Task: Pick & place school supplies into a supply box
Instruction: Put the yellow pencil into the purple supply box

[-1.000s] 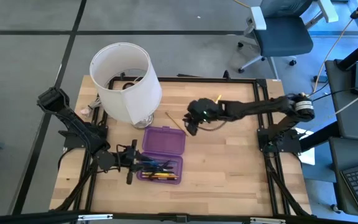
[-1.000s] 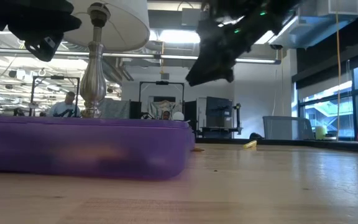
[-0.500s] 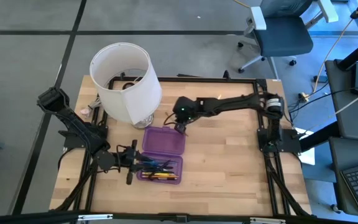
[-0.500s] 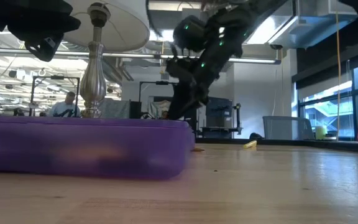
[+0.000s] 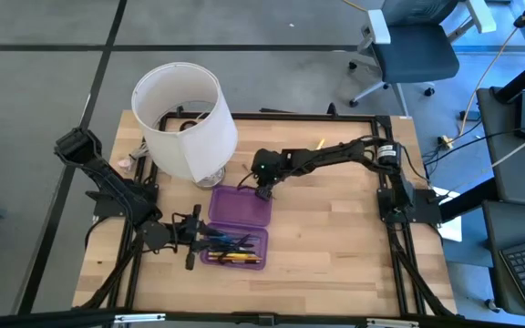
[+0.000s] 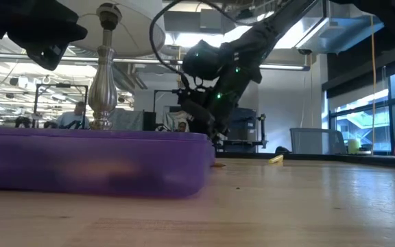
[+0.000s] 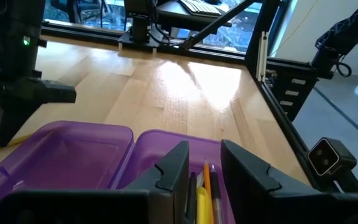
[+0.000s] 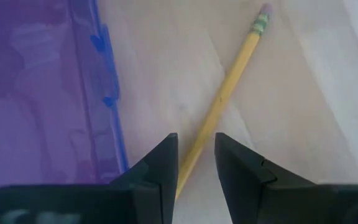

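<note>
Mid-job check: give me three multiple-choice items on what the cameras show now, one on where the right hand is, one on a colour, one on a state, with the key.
1. Where is the right hand?
A. Over the yellow pencil beside the supply box
B. Inside the lampshade
C. At the table's near edge

2. What colour is the supply box?
A. Green
B. Purple
C. White

3. What state is the supply box in?
A. Lid shut
B. Upside down
C. Lid open, supplies inside

Key: 1 A, since the right wrist view shows the pencil lying between the open fingers next to the purple wall. 2 B, the high view shows translucent purple plastic. 3 C, the high view shows the lid laid flat and pencils in the tray by the left hand.
</note>
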`<action>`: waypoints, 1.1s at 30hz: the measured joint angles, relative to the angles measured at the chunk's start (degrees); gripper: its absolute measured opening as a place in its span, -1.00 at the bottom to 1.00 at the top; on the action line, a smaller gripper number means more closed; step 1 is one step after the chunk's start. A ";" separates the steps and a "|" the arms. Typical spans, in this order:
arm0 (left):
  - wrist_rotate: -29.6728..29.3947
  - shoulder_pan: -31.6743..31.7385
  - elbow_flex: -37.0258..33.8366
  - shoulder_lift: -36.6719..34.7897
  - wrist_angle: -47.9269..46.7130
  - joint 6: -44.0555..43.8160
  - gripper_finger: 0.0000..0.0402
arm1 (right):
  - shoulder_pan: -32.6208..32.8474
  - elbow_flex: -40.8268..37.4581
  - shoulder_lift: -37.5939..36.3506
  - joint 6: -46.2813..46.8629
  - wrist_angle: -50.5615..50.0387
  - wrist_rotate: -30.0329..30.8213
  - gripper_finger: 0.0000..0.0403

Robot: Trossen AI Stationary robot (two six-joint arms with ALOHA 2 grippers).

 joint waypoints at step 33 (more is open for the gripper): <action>0.00 0.00 0.00 0.02 -0.53 -1.51 -0.57 | 4.34 0.68 1.05 4.89 -20.48 2.92 -0.83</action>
